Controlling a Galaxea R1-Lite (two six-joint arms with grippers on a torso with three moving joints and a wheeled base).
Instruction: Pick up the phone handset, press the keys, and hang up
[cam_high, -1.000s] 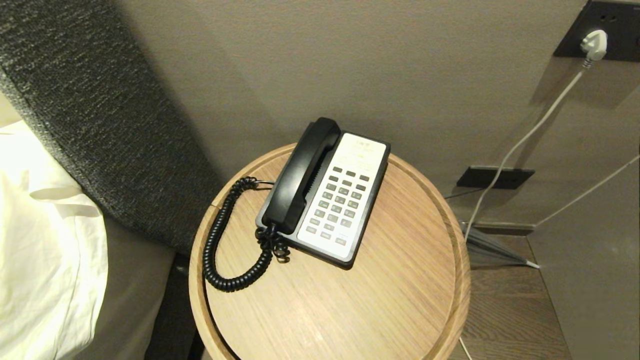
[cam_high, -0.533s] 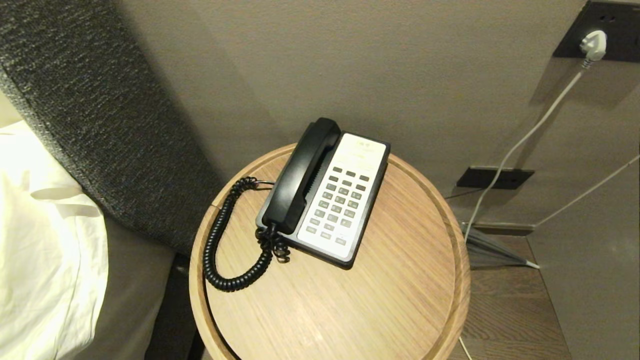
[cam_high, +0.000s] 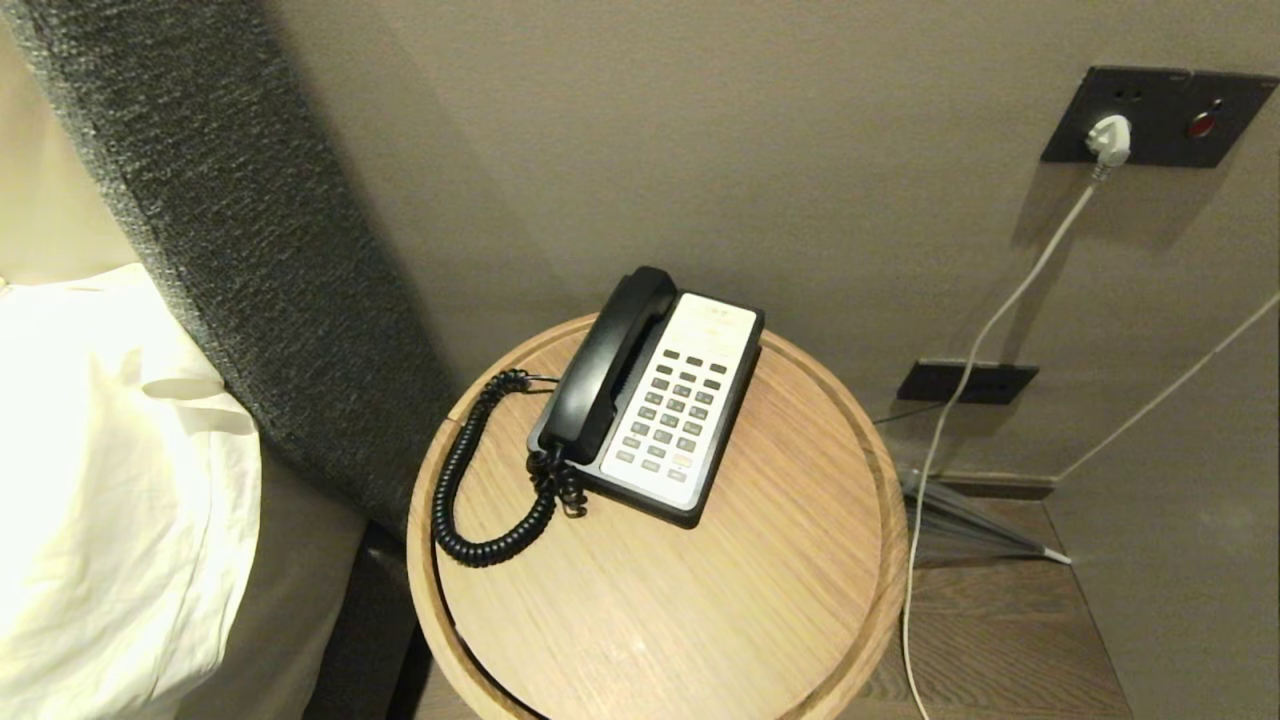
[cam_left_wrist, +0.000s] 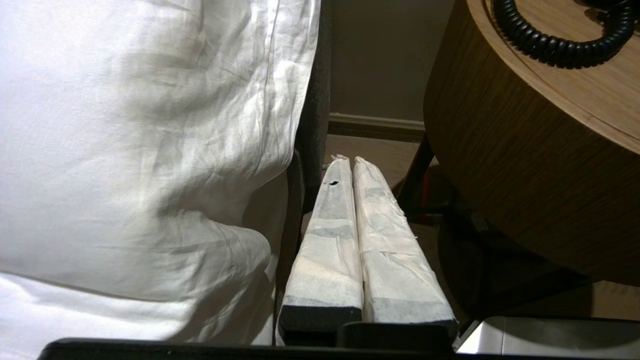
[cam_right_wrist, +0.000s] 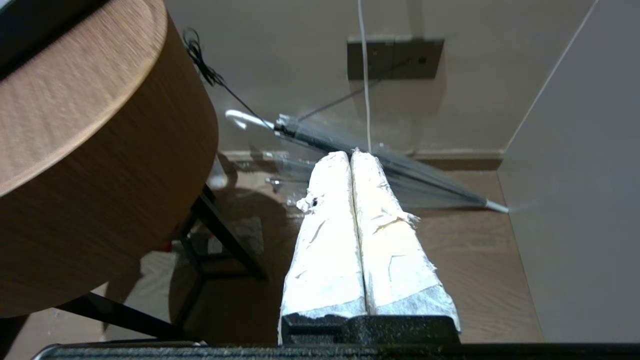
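Head view first: the phone handset (cam_high: 607, 368) lies cradled on the left side of the phone base (cam_high: 660, 400), on the round wooden bench (cam_high: 700, 600). Its long axis runs from the near end, where the coiled cord (cam_high: 470, 480) plugs in, up and away toward the wall, tilted a little to the right. The keypad (cam_high: 672, 412) sits just right of it. The cord loops off to the left across the bench top. Neither of my arms shows here, so nothing has been lifted yet and I judge the task is at its very start.

Left wrist view: my left tool (cam_left_wrist: 347, 161) hangs low beside the bench, its padded fingers (cam_left_wrist: 327, 240) pressed tight together, clenched on nothing. The white bedding (cam_left_wrist: 140, 150) is on one side, the bench's curved wall (cam_left_wrist: 500, 190) on the other, and a loop of the cord shows on the rim above. The handset lies up and over that rim from here.

Right wrist view: my right tool (cam_right_wrist: 351, 154) is also clamped flat on nothing, down near the floor, with a folded umbrella (cam_right_wrist: 380, 160) and a white cable (cam_right_wrist: 364, 75) beyond it. The bench wall (cam_right_wrist: 100, 190) rises alongside.

My read: the handset sits on the base's left, so the left arm is the nearer one for the lift, gripping across the handset's middle.
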